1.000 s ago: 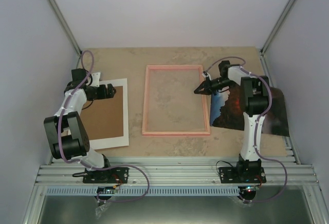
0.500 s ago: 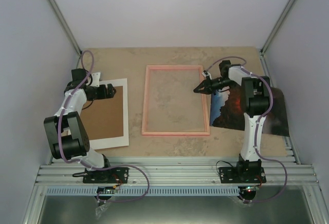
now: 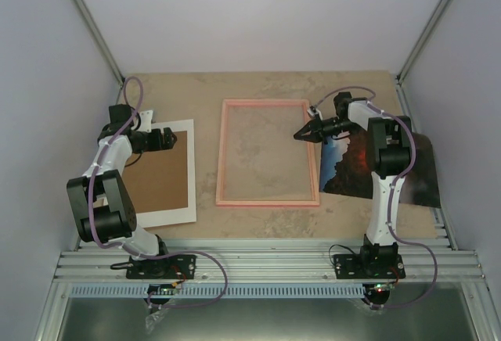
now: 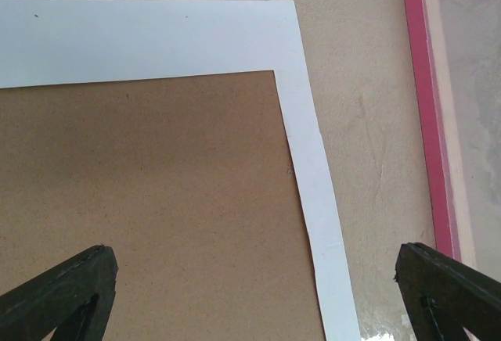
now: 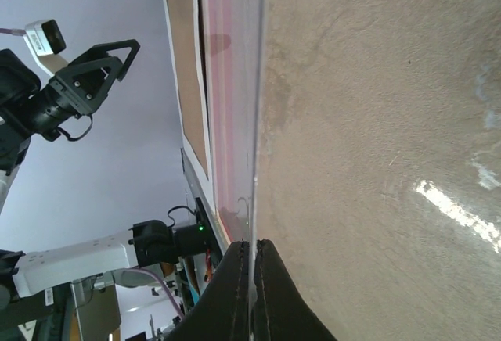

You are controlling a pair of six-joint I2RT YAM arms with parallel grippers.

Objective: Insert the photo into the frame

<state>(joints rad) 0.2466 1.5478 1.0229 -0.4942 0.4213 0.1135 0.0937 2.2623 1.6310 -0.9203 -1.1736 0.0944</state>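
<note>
Where the frame lies, top view: pink frame flat at mid-table, long sides running away from the arm bases.
Photo, top view: photo face up just right of the frame, slightly askew, its left edge beside the frame's right rail and its right part reaching the table's right edge. The right arm crosses above it; nothing grips it.
Right gripper, top view: right gripper over the frame's right rail near the far corner, pointing left, fingers together.
Left gripper, top view: left gripper above the brown board, which sits on a white mat left of the frame.
Left wrist view: fingers spread wide, nothing between them. Below are the board's corner, the mat's border and a strip of bare table, with the frame's pink rail at the right edge.
Right wrist view: picture rolled on its side. Fingers pressed tight together. A thin clear edge runs from their tips along the frame's pink strip; cannot tell whether it is pinched.
</note>
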